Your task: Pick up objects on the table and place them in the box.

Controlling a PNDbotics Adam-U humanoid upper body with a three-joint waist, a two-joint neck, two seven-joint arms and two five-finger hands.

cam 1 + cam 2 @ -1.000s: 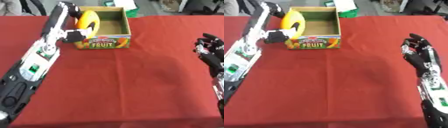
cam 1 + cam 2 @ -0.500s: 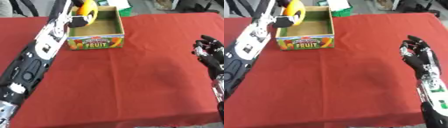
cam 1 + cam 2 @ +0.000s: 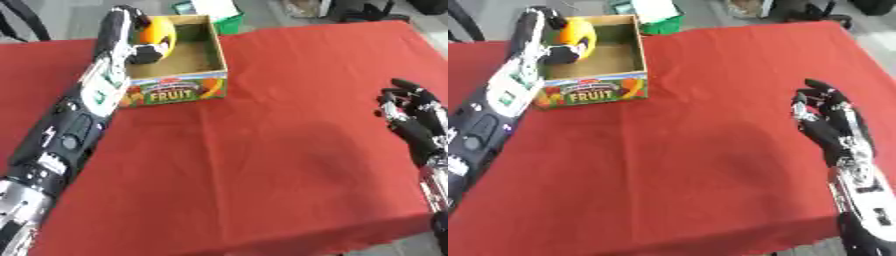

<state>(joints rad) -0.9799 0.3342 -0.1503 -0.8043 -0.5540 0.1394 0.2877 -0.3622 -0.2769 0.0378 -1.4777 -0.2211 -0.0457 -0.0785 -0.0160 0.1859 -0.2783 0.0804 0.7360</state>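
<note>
left hand (image 3: 140, 47) carried orange object (image 3: 157, 32) further over box (image 3: 175, 85) | right hand (image 3: 824, 120) idle

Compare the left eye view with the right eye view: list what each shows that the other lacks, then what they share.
Only the left eye view: more of the left forearm, with its silver segments.

Only the right eye view: more of the right forearm below the right hand.

Both: the left hand holding a yellow-orange object over the FRUIT box, a green-and-white item behind it, and the red tablecloth.

The left hand (image 3: 140, 47) is curled around an orange fruit (image 3: 156, 31) over the box (image 3: 175, 90); the right hand (image 3: 826, 122) rests open, well apart from the box.
</note>
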